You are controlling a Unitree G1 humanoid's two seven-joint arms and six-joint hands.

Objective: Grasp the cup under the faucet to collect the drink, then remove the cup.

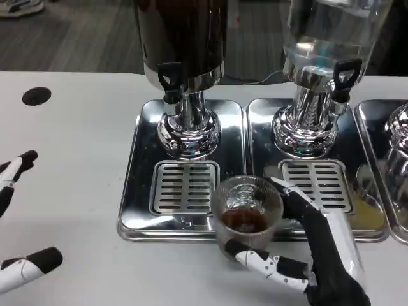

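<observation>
My right hand (319, 255) is gripping the cup (247, 213) of dark drink over the tray's (137, 217) front edge; left hand (19, 217) is hanging released.

The clear ribbed glass cup (247, 213) stands upright with a little dark brown drink at its bottom, gripped by the right hand (312, 255), left of its palm

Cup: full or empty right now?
Partly filled: the cup shows dark drink low inside, clear glass above, held by the right hand.
</observation>
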